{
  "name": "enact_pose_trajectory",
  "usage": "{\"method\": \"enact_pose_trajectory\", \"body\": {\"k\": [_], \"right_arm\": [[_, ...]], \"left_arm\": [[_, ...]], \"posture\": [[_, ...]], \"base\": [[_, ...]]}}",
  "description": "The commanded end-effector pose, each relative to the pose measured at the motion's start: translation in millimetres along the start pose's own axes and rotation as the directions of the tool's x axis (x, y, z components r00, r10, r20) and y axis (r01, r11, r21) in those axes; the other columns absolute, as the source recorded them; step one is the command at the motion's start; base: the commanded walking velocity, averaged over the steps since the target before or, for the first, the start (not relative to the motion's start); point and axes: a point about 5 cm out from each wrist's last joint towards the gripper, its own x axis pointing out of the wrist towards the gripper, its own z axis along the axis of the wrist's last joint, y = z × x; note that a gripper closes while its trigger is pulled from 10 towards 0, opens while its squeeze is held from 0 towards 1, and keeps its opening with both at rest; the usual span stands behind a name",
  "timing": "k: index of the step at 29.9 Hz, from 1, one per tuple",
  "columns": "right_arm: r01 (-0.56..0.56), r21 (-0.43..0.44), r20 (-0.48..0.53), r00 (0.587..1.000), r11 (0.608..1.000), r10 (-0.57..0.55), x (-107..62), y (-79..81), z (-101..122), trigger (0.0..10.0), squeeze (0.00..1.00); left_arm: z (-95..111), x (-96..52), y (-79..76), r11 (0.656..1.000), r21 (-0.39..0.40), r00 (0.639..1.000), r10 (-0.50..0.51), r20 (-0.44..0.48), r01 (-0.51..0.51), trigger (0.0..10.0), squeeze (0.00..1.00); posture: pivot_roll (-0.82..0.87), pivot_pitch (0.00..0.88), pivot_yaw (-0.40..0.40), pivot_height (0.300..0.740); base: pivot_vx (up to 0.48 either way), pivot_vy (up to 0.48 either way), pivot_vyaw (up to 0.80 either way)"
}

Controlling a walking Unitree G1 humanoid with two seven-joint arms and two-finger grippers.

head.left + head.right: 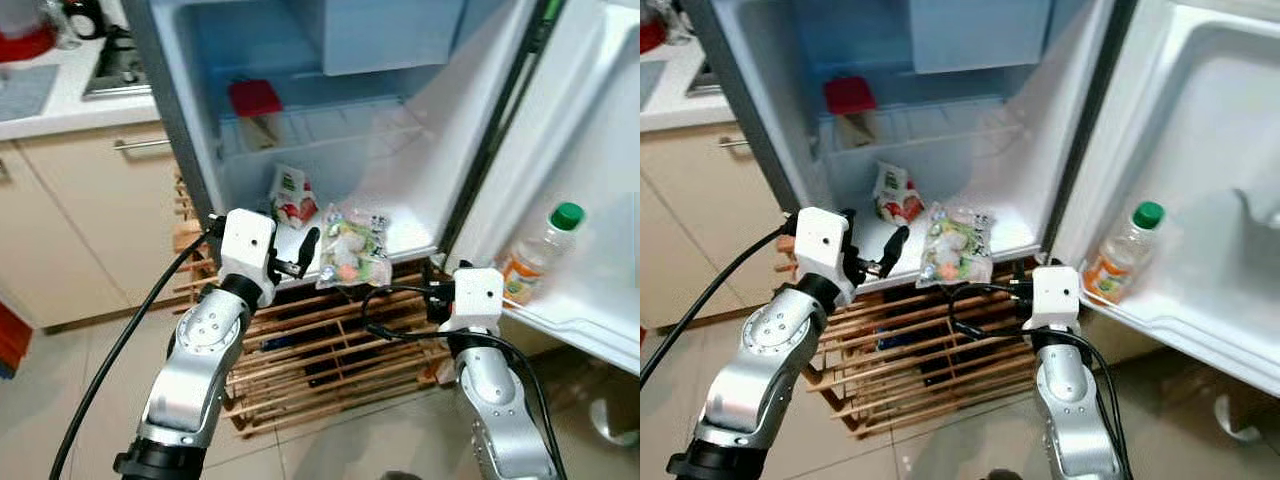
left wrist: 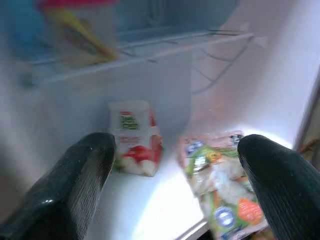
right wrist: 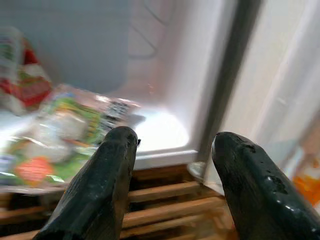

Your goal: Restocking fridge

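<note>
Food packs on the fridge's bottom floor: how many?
2: red-and-white pouch standing toward the back, clear vegetable bag overhanging the front edge. More may be hidden.

Silver jointed arms, white wrist boxes, black cables, black fingers (image 2: 80, 185)

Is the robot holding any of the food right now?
No, nothing is held. The left gripper and right gripper are both open before the fridge shelf, and the vegetable bag lies there untouched.

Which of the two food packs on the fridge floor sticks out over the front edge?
The clear vegetable bag, lying flat between the two claws, overhangs the front edge. The red and white pack stands upright further back, fully inside the fridge.
</note>
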Motion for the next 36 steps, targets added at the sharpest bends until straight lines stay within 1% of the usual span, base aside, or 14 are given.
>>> {"method": "enact_pose_trajectory", "body": {"k": [1, 2, 3, 5, 6, 9, 13, 14, 15, 17, 21, 29, 30, 36], "right_arm": [[-0.014, -0.004, -0.008, 1.000, 1.000, 0.014, 2.8, 3.2, 1.6, 10.0, 0.05], [-0.010, -0.011, -0.011, 1.000, 1.000, 0.010, 3.3, 3.0, 1.3, 10.0, 0.15], [-0.010, -0.016, -0.016, 1.000, 1.000, 0.009, 4.0, 3.6, 0.4, 10.0, 0.18], [-0.004, -0.017, -0.019, 1.000, 1.000, 0.004, 4.7, 3.2, 0.0, 10.0, 0.20], [-0.004, -0.020, -0.011, 1.000, 1.000, 0.004, 5.4, 3.4, 0.7, 10.0, 0.23], [0.013, -0.017, 0.008, 1.000, 1.000, -0.012, 6.5, 2.8, 3.0, 10.0, 0.22], [0.027, -0.005, -0.027, 0.999, 1.000, -0.027, 11.4, 1.8, 1.2, 10.0, 0.23], [0.031, -0.006, -0.033, 0.999, 1.000, -0.031, 12.0, 1.6, 0.6, 10.0, 0.25], [0.031, -0.007, -0.036, 0.999, 1.000, -0.031, 12.4, 1.6, 0.0, 10.0, 0.30], [0.031, -0.008, -0.034, 0.999, 0.999, -0.031, 12.4, 1.6, -0.6, 10.0, 0.37], [0.036, -0.011, -0.033, 0.999, 0.999, -0.036, 12.5, 1.4, -1.0, 10.0, 0.40], [0.044, -0.016, -0.038, 0.998, 0.999, -0.045, 12.8, 0.3, -2.8, 10.0, 0.42], [0.044, -0.029, -0.008, 0.999, 0.999, -0.044, 11.8, -0.1, -0.3, 10.0, 0.41], [0.046, -0.029, 0.006, 0.999, 0.999, -0.046, 12.4, -0.4, 1.4, 10.0, 0.40]], "left_arm": [[-1.7, -1.5, 4.3, 1.000, 0.006, 1.000, 0.017, -0.001, -0.017, 10.0, 0.00], [-1.7, -1.3, 4.5, 1.000, 0.004, 1.000, 0.017, 0.000, -0.017, 10.0, 0.00], [-2.3, -0.6, 5.1, 1.000, 0.003, 1.000, 0.019, 0.001, -0.019, 10.0, 0.00], [-2.6, 0.0, 4.9, 1.000, 0.003, 1.000, 0.019, 0.002, -0.019, 10.0, 0.00], [-2.4, 0.3, 4.8, 1.000, 0.003, 1.000, 0.019, 0.003, -0.019, 10.0, 0.00], [-2.1, 1.3, 4.7, 1.000, 0.002, 1.000, 0.018, 0.005, -0.018, 10.0, 0.00], [-1.5, 2.8, 5.6, 1.000, 0.002, 1.000, 0.020, 0.009, -0.020, 10.0, 0.00], [-1.5, 2.9, 5.9, 1.000, 0.001, 1.000, 0.021, 0.009, -0.021, 10.0, 0.00], [-1.7, 3.1, 6.2, 1.000, 0.001, 1.000, 0.021, 0.009, -0.021, 10.0, 0.00], [-1.6, 3.6, 6.1, 1.000, -0.001, 1.000, 0.022, 0.010, -0.022, 10.0, 0.00], [-1.9, 4.6, 5.3, 1.000, -0.002, 1.000, 0.017, 0.010, -0.017, 10.0, 0.00], [-2.4, 6.9, 4.6, 1.000, -0.003, 1.000, 0.010, 0.009, -0.010, 10.0, 0.00], [-1.9, 8.6, 4.6, 1.000, -0.003, 1.000, 0.008, 0.011, -0.008, 10.0, 0.00], [-0.8, 11.9, 5.0, 1.000, 0.002, 1.000, 0.001, 0.017, -0.001, 10.0, 0.00]], "posture": [[-0.05, 0.000, 0.041, 0.740], [-0.05, 0.000, 0.040, 0.740], [-0.05, 0.000, 0.040, 0.736], [-0.05, 0.000, 0.040, 0.727], [-0.05, 0.000, 0.040, 0.722], [-0.05, 0.000, 0.038, 0.718], [-0.05, 0.000, 0.037, 0.718], [-0.05, 0.000, 0.039, 0.713], [-0.04, 0.000, 0.039, 0.708], [-0.04, 0.000, 0.039, 0.693], [-0.05, 0.000, 0.042, 0.673], [-0.05, 0.000, 0.042, 0.644], [-0.05, 0.000, 0.041, 0.630], [-0.05, 0.000, 0.042, 0.625]], "base": [[0.000, 0.000, 0.54], [0.000, 0.000, 0.55], [0.000, 0.000, 0.00], [0.000, 0.000, 0.00], [0.000, 0.000, 0.00], [0.000, 0.000, 0.00], [0.000, 0.000, 0.00], [0.000, 0.000, 0.00], [0.000, 0.000, 0.00], [0.000, 0.000, 0.00], [0.000, 0.000, 0.00], [0.000, 0.000, 0.00], [0.000, 0.000, 0.00], [0.000, 0.000, 0.00]]}}
